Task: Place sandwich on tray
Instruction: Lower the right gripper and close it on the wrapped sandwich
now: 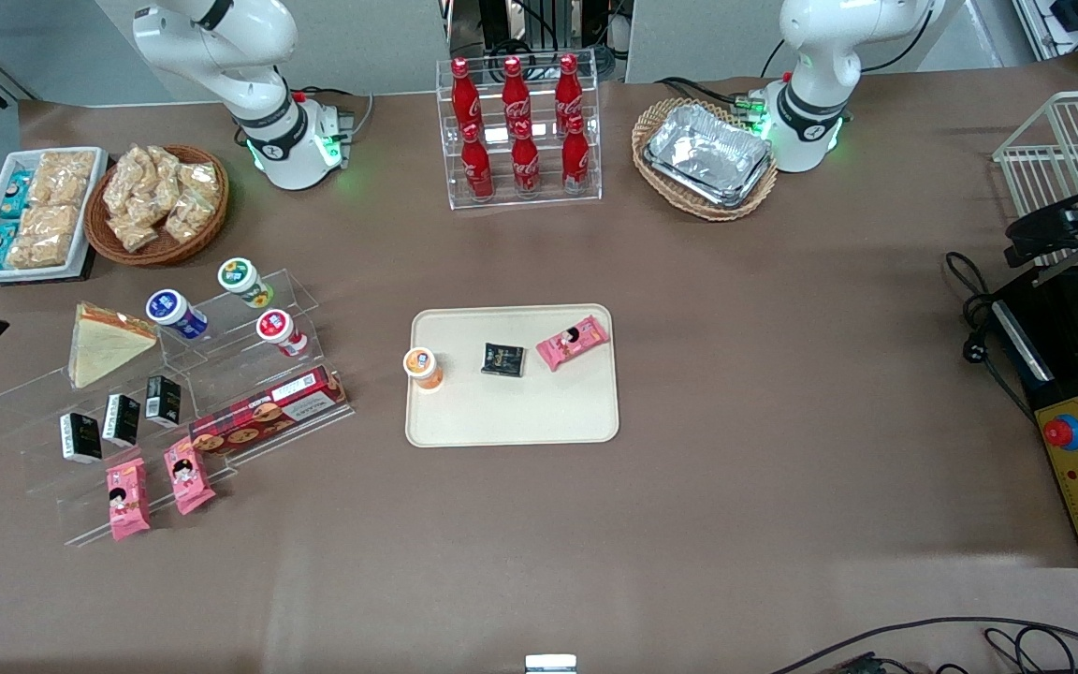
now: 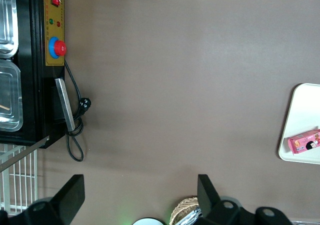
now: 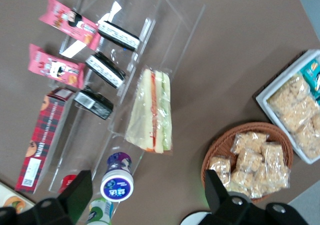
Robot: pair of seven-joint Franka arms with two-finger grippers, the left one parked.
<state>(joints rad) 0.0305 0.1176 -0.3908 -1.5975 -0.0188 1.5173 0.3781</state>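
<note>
Gripper held high above sandwich, fingers apart, nothing held; sandwich's long axis seen between the fingers; tray well apart.

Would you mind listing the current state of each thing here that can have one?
sandwich: wrapped, resting tilted on the clear acrylic stand, not yet on the tray.
tray: flat on the table, holding an orange-lidded cup, a black packet and a pink snack packet.
gripper: above the stand, fingers apart, holding nothing.
cola bottles: upright in their rack, capped.
foil trays: stacked in a wicker basket.
</note>
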